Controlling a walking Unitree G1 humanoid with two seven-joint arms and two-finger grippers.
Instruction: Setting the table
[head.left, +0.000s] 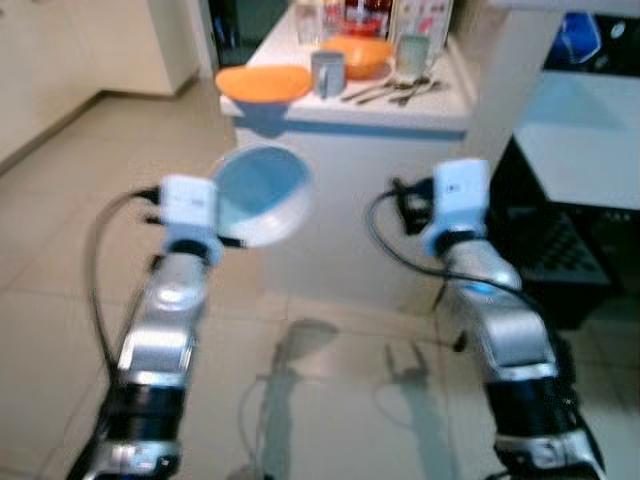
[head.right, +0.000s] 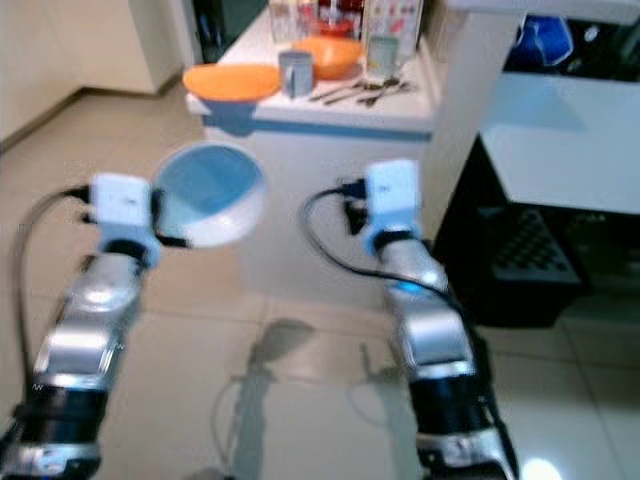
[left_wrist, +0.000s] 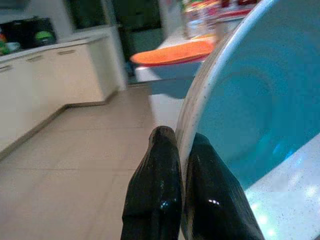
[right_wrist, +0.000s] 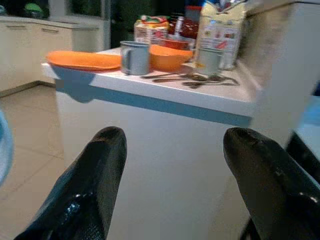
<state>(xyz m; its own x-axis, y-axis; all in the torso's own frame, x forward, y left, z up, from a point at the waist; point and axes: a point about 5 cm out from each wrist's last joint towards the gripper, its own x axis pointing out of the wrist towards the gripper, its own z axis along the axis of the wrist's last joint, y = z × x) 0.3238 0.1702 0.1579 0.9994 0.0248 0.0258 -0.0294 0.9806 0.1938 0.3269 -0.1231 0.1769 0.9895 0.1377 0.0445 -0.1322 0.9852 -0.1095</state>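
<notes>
Left hand (left_wrist: 182, 165) pinches one blue bowl (head.left: 262, 195); right hand (right_wrist: 172, 165) spread, unladen. Counter (right_wrist: 200, 95): one orange plate (right_wrist: 82, 60), two mugs (right_wrist: 134, 57).

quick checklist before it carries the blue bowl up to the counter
1. Left gripper clamped on the blue bowl rim: ok.
2. Bowl level: not ok, it is tilted on its side.
3. Right gripper free and open: ok.
4. Bare spot on the counter near its front edge: ok.
5. Orange plate overhanging the counter corner, in the approach path: not ok.
6. Bowl contents: ok, inside looks empty.
</notes>
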